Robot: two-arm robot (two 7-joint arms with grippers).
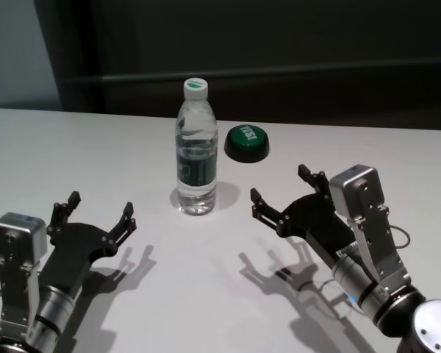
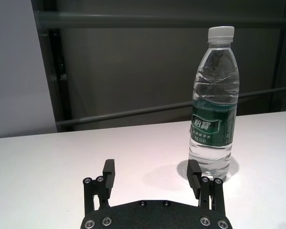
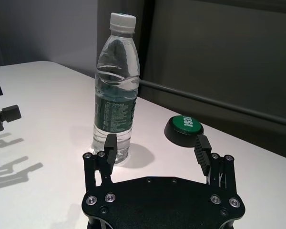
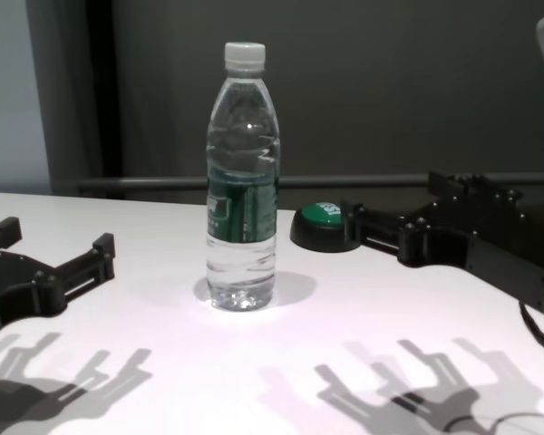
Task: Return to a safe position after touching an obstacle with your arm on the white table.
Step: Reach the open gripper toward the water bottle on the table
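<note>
The bottle [image 1: 196, 152] is standing upright between and ahead of both gaping grippers, left [image 1: 101, 212] and right [image 1: 281, 190]; tall, smooth, water-weighted yet tippable, likely best gripped mid-label.

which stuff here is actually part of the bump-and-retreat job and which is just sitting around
Part of the job:
- water bottle, the obstacle, standing upright
- white table it stands on
- left gripper, open, clear of the bottle
- right gripper, open, also clear of it

Just lying about:
- green dome button, behind the bottle toward the robot's right
</note>
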